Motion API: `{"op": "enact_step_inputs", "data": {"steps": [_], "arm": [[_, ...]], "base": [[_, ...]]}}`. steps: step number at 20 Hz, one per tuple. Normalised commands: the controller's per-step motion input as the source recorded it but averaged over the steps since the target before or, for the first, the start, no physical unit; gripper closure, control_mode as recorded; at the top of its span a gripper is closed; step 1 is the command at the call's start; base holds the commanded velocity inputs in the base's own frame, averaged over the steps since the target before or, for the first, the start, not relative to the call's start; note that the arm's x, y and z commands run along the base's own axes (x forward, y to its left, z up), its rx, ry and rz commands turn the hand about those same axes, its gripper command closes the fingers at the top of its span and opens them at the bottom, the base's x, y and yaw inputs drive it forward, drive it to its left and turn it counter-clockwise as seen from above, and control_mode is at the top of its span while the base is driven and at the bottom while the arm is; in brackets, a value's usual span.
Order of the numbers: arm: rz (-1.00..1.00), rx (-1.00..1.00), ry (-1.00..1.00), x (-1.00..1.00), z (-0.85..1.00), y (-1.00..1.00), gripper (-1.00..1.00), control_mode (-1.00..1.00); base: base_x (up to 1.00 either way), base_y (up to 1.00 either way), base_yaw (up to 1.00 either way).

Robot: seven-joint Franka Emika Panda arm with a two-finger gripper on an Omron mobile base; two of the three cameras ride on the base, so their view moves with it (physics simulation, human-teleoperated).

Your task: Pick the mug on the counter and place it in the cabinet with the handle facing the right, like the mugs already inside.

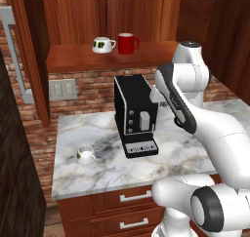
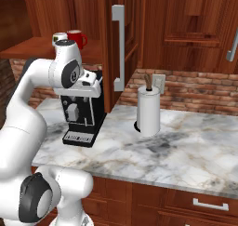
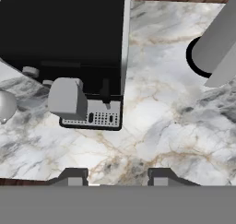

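Reaching for the mug (image 1: pixel 87 154) is the step in hand, and nothing is held yet: in the hand view the gripper (image 3: pixel 117 176) hangs high over the counter (image 3: pixel 152 140) with its two dark tips parted and only bare marble between them, so the jaws stand open and empty. Nearest the base, on the counter's left front, the small white mug with the green mark sits upright, well apart from the gripper and to the left of the black coffee machine (image 1: pixel 135 115). A good approach would swing left and down, clearing the machine's corner, and line the fingers across the rim rather than the loop handle, whose direction is too small to tell. Farther right stands the paper towel roll (image 2: pixel 148 110). Farthest back, on the cabinet (image 1: pixel 78 58) shelf, the striped white mug (image 1: pixel 102 45) and red mug (image 1: pixel 127 43) show the handle pose to copy.
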Motion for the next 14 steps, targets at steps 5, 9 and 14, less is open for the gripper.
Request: {"op": "enact_step_inputs", "data": {"steps": [5,9,14], "arm": [[0.0,0.0,0.0,-0.05,-0.01,0.0,-1.0,-1.0],[0.0,0.0,-0.07,-0.21,-0.02,0.05,-1.0,-1.0],[0.0,0.0,-0.13,-0.25,-0.06,0.17,-1.0,-1.0]], "base": [[0.0,0.0,0.0],[0.0,0.0,0.0],[0.0,0.0,0.0]]}}
